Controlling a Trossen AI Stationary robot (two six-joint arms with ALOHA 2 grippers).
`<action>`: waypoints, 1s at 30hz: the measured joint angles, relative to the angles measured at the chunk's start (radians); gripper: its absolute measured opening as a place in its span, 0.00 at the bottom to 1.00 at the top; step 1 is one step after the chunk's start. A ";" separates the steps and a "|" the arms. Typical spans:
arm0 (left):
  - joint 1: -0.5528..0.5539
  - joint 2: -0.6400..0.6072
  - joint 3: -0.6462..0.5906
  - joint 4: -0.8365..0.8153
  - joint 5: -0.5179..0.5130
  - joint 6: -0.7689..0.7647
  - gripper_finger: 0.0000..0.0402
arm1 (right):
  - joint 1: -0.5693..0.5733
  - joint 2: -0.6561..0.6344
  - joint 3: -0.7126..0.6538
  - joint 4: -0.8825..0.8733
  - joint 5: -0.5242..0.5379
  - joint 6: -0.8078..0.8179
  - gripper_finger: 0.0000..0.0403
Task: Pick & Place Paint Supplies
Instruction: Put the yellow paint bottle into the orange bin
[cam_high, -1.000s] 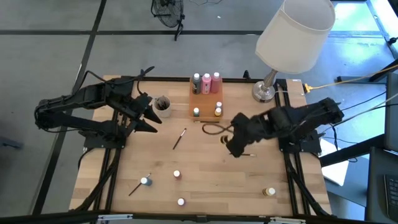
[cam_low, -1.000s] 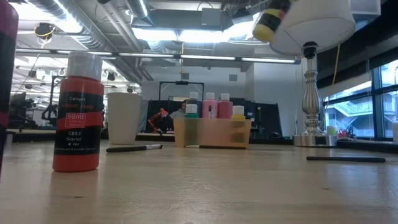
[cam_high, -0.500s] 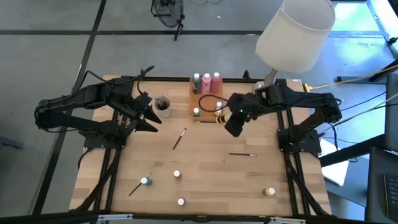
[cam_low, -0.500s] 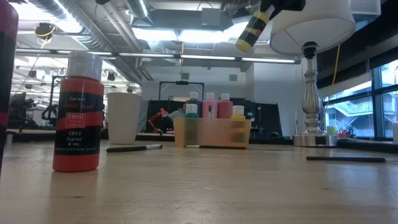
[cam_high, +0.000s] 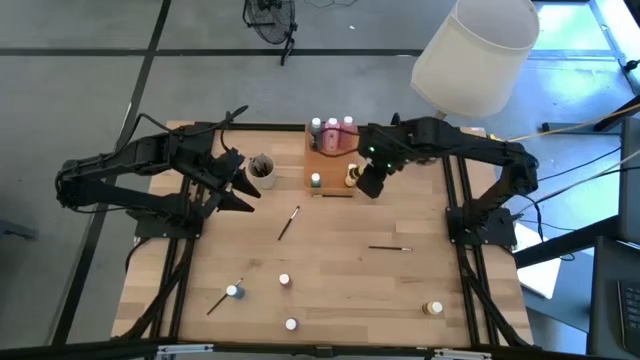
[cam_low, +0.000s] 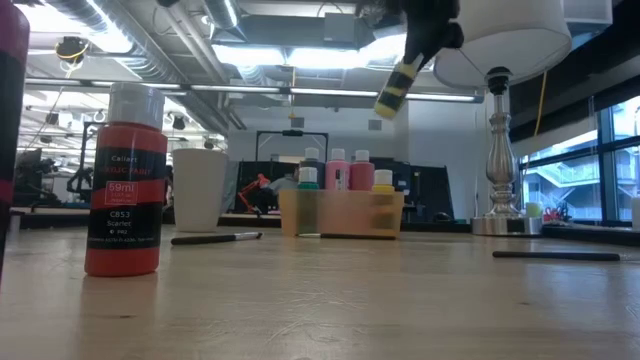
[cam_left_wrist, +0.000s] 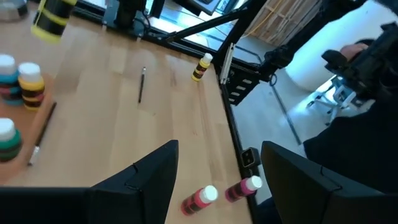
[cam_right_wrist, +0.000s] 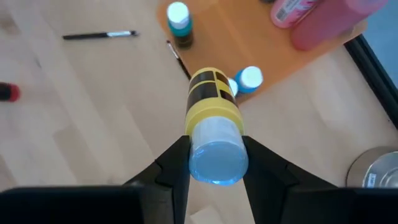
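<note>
Yellow paint pot (cam_right_wrist: 213, 127) sits clamped between the right gripper (cam_right_wrist: 214, 163) fingers, held above the orange tray's (cam_high: 325, 168) near edge. Left gripper (cam_left_wrist: 217, 180) waits, jaws apparently apart, near the grey cup (cam_high: 262, 168).

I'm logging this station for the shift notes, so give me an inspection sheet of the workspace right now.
Surface: wooden table, mostly bare.
Job's things: yellow paint pot held over the orange tray; brush and brush loose; red bottle upright.
Clutter: grey cup, lamp.
End effectors: right end effector shut on the pot; left end effector open, idle by the cup.
Cables: yellow cable off the table's right.
Surroundings: fan on the floor.
</note>
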 joint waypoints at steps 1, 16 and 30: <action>0.002 0.000 0.000 -0.001 0.000 0.019 0.56 | -0.018 0.010 0.000 0.000 -0.010 -0.018 0.30; 0.080 0.000 0.000 0.051 0.001 0.198 0.56 | -0.199 0.246 0.209 -0.051 -0.044 -0.228 0.30; 0.084 0.000 0.000 0.048 0.003 0.216 0.56 | -0.262 0.364 0.211 -0.052 -0.044 -0.298 0.30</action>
